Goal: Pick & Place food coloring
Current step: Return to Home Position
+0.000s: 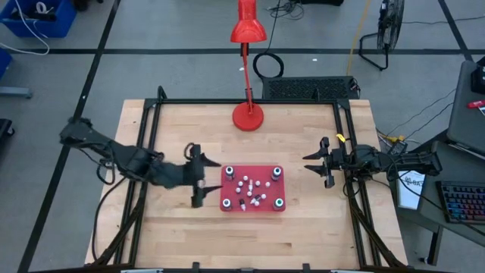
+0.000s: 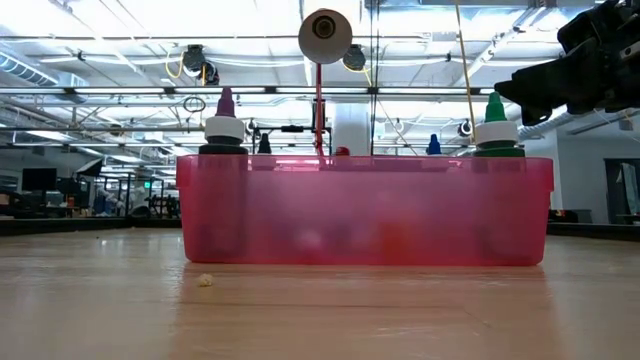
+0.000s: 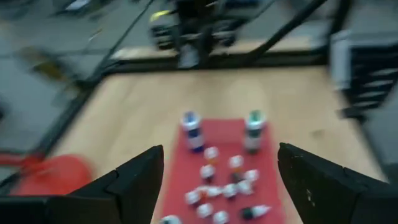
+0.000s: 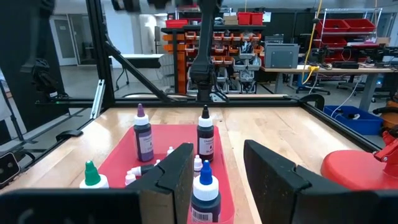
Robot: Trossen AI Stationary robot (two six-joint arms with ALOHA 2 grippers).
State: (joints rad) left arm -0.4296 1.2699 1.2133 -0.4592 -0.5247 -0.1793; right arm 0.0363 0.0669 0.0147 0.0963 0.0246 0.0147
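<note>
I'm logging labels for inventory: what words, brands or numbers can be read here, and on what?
Nothing is legible.
Blue-capped bottle: barcode-like label, print too small.
Paper sheet: marks too small.
Keyboard: keys too small.

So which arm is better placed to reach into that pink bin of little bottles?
The left, probably: the left hand is open right beside the pink bin, facing the bottles; the right hand, also open, waits farther off near the table's right edge.
</note>
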